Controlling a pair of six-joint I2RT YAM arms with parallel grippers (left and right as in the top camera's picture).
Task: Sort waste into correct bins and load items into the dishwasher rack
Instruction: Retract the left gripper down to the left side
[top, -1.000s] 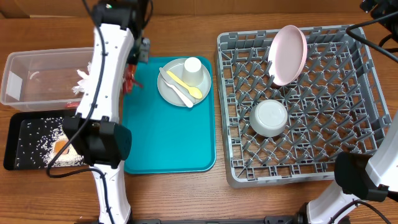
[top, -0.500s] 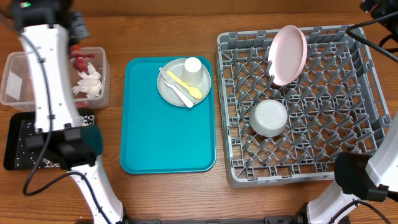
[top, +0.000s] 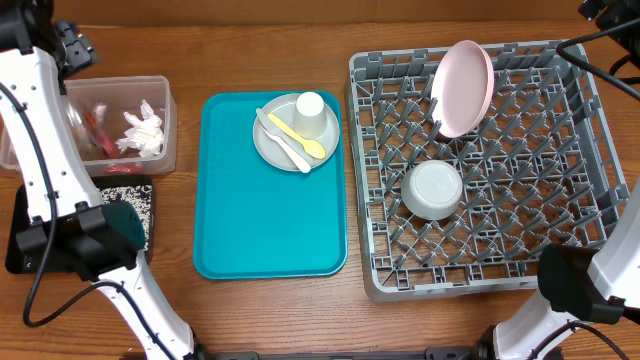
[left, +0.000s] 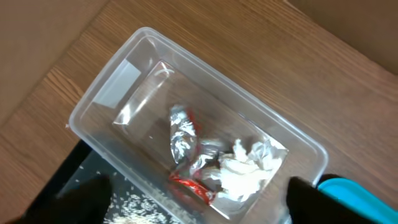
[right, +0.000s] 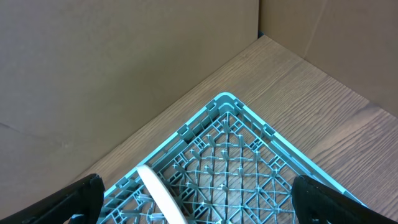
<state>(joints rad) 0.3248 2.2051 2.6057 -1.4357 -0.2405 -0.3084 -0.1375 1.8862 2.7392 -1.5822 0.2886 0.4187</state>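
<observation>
My left gripper (left: 199, 213) hangs open above the clear tub (left: 112, 93), with nothing between its fingers. In the tub lie a silver foil wrapper (left: 183, 133), a red-and-white packet (left: 193, 186) and crumpled white tissue (left: 250, 168). The black tray (top: 138, 203) with rice grains sits beside the tub, mostly hidden by my left arm. On the teal tray (top: 270, 220) a grey plate (top: 277, 150) carries a white cup (top: 310, 113), a yellow spoon (top: 297, 136) and a white utensil (top: 286, 148). The dishwasher rack (top: 480, 250) holds an upright pink plate (top: 463, 88) and an upturned white bowl (top: 432, 190). My right gripper (right: 202, 213) is open over the rack's far corner.
Cardboard walls (right: 124, 56) stand close behind the table. My left arm covers much of the black tray. My right arm's base (top: 580, 285) stands at the rack's near right corner.
My left arm swung left from the teal tray's edge to above the clear tub. Its gripper opened and the red packet it carried now lies in the tub. The right arm stayed still.
</observation>
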